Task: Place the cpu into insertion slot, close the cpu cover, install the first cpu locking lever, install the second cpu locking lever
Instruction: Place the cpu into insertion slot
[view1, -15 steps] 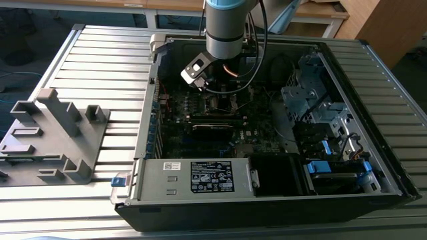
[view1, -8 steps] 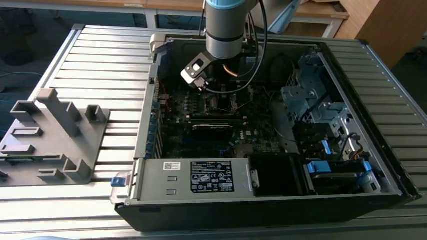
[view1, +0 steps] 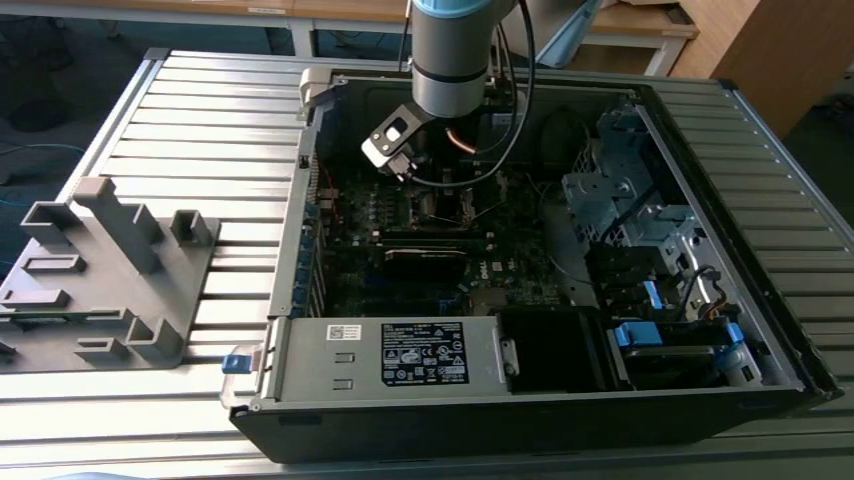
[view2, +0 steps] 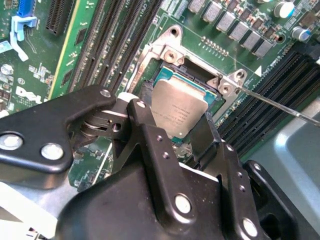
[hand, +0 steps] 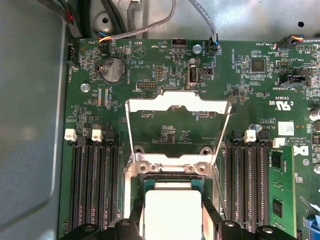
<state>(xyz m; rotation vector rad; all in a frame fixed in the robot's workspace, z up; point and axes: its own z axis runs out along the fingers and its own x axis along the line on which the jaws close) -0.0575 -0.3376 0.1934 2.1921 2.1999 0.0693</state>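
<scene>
The arm (view1: 454, 60) reaches down into an open computer case (view1: 287, 285) that lies on its side on the slatted metal table (view1: 200, 130) - a grey moulded fixture (view1: 107, 270) sits on the table toward the exterior view's left, well apart from the case. Down at the green motherboard (hand: 150, 65), the claw (view2: 172, 117) has its two black fingers (view2: 150, 135) pressed against opposite edges of the cpu (view2: 182, 107), pinching it. The cpu lies flat with its metal top up, right over the insertion slot (hand: 172, 165); whether it is fully seated or just above the slot I cannot tell. In the first wrist view the cpu cover (hand: 180, 99) is swung open on its hinge - the silvery frame is tipped back away from the slot, and the board shows through its window. A thin metal lever (view2: 275, 104) runs out from a corner of the slot, away from the claw. Rows of black memory slots (hand: 95, 170) flank the slot on both sides
</scene>
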